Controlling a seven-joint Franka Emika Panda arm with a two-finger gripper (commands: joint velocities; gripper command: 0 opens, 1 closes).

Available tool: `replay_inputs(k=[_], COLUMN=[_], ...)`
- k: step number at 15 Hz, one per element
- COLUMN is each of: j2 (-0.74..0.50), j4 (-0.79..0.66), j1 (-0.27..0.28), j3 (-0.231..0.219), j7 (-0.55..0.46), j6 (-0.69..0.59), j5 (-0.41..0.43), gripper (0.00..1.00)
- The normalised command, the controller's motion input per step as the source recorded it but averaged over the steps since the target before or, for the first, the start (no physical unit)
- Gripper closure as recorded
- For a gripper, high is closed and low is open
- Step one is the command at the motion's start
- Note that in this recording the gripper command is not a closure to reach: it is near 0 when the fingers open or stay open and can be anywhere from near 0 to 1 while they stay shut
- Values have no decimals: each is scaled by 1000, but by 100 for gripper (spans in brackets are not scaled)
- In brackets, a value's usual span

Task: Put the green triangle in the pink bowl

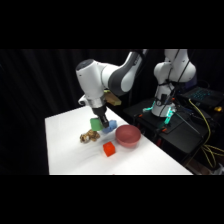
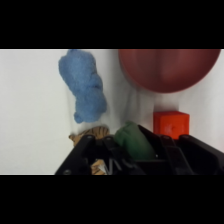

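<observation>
The green triangle (image 1: 95, 123) hangs just above the table at the gripper's (image 1: 102, 121) tip, left of the pink bowl (image 1: 128, 136). In the wrist view the green triangle (image 2: 131, 141) sits between the black fingers of the gripper (image 2: 134, 150), which is shut on it; its lower part is hidden by the linkage. The pink bowl (image 2: 167, 70) lies ahead at the upper right, empty as far as it shows.
An orange-red cube (image 1: 108, 149) (image 2: 171, 124) lies in front of the bowl. A blue crumpled thing (image 1: 111, 126) (image 2: 82, 85) and a brown striped toy (image 1: 89, 136) (image 2: 92, 134) lie close under the gripper. Black equipment and cables (image 1: 200, 120) stand right of the table.
</observation>
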Motion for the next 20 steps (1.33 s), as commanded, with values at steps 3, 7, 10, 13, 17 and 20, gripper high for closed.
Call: replay_inputs(k=[3, 7, 10, 13, 17, 20], j2=[-754, -591, -365, -281, -276, -245], j4=[-942, -597, -311, -233, -190, -121], j1=[32, 59, 76, 58, 13, -13], j3=[15, 102, 182, 158, 75, 40], j7=[305, 389, 390, 323, 170, 84], j6=[351, 167, 40, 7, -5, -38], j5=[-214, -239, -208, -201, -126, -70], gripper=[43, 41, 40, 40, 40, 0])
